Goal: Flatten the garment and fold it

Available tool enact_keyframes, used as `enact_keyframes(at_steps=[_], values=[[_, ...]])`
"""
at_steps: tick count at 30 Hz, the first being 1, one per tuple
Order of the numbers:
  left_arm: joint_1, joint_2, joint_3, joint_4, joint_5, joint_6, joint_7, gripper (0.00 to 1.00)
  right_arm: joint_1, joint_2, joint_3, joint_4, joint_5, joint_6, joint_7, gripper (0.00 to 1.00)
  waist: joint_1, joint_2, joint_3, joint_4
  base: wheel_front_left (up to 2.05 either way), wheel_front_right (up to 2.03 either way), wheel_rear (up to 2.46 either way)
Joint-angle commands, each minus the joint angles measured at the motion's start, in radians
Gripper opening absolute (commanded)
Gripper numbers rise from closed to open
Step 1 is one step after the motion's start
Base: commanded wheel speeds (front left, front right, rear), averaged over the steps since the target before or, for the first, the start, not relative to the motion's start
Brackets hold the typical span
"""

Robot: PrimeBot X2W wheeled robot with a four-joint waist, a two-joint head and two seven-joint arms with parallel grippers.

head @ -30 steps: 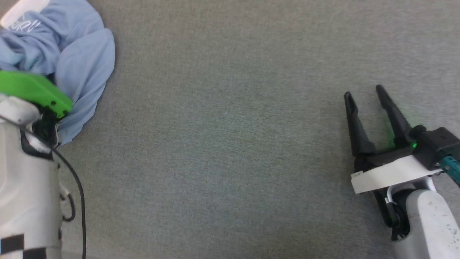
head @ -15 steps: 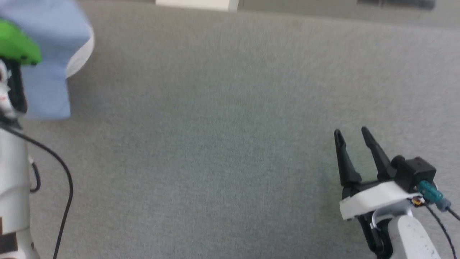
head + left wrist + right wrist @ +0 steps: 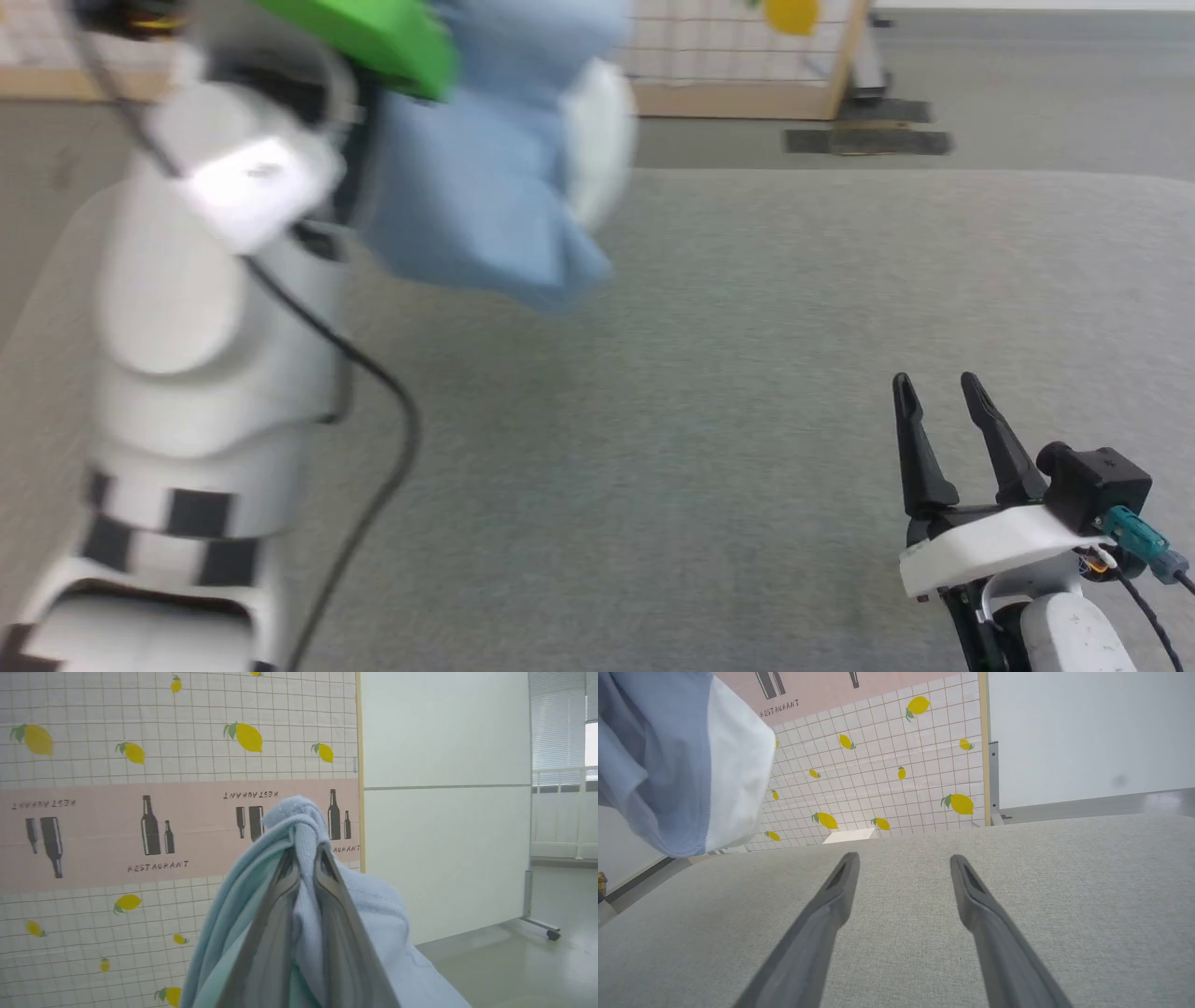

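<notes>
Above the grey fabric-covered table (image 3: 747,373), the head view shows the light blue soft-knit polo shirt with white collar (image 3: 476,196) hanging bunched from the high left arm. The right gripper (image 3: 935,383) sits low, fingers spread, empty. In the left wrist view, the left gripper (image 3: 303,851) pinches one fold tight. In the right wrist view, the shirt dangles clear of the table. It looks light and limp, and a shoulder seam or hem corner would probably give the best hold.

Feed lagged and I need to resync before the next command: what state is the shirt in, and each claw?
left claw: shut on the garment.
right claw: open, empty, above the grey table.
garment: bunched, hanging from the left claw, not flattened or folded.
</notes>
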Motion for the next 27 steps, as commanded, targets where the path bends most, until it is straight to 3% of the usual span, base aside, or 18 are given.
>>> enact_keyframes(at_steps=[1, 5, 10, 17, 21, 22, 23, 27], values=[[-0.007, -0.030, -0.017, 0.010, -0.020, -0.012, -0.003, 0.00, 0.011, 0.000, 0.002, 0.001, 0.010, -0.002, -0.004, 1.00, 0.0001, -0.0001, -0.038, -0.090, 0.00, 0.00, 0.00], [0.041, -0.093, -0.063, 0.052, -0.082, -0.035, 0.009, 0.00, 0.014, 0.001, 0.009, -0.002, 0.016, -0.002, -0.001, 1.00, 0.0001, -0.0001, -0.031, -0.138, 0.00, 0.00, 0.00], [0.176, -0.120, -0.143, 0.151, -0.143, -0.039, 0.056, 0.00, 0.018, 0.001, 0.015, -0.003, 0.018, -0.002, 0.005, 1.00, 0.0001, -0.0001, -0.019, -0.186, 0.00, 0.00, 0.00], [0.386, -0.122, -0.270, 0.384, -0.180, -0.002, 0.302, 0.00, 0.022, 0.001, 0.010, -0.014, 0.009, -0.002, 0.017, 1.00, 0.0001, -0.0001, -0.006, -0.216, 0.00, 0.00, 0.00], [0.451, -0.122, -0.307, 0.433, -0.206, -0.004, 0.435, 0.03, 0.028, 0.001, 0.004, -0.020, 0.005, -0.002, 0.023, 1.00, 0.0001, -0.0001, -0.006, -0.203, 0.00, 0.00, 0.00], [0.463, -0.123, -0.305, 0.425, -0.215, -0.001, 0.440, 0.47, 0.030, 0.001, 0.005, -0.021, 0.005, -0.002, 0.026, 1.00, 0.0001, -0.0001, -0.007, -0.197, 0.00, 0.00, 0.00], [0.473, -0.123, -0.300, 0.413, -0.223, 0.002, 0.433, 1.00, 0.032, 0.001, 0.006, -0.023, 0.005, -0.002, 0.028, 1.00, 0.0001, -0.0001, -0.008, -0.191, 0.00, 0.00, 0.00], [0.519, -0.123, -0.257, 0.317, -0.244, 0.021, 0.308, 1.00, 0.037, 0.001, 0.009, -0.028, 0.006, -0.002, 0.033, 1.00, 0.0001, -0.0001, -0.019, -0.165, 0.00, 0.00, 0.00]])
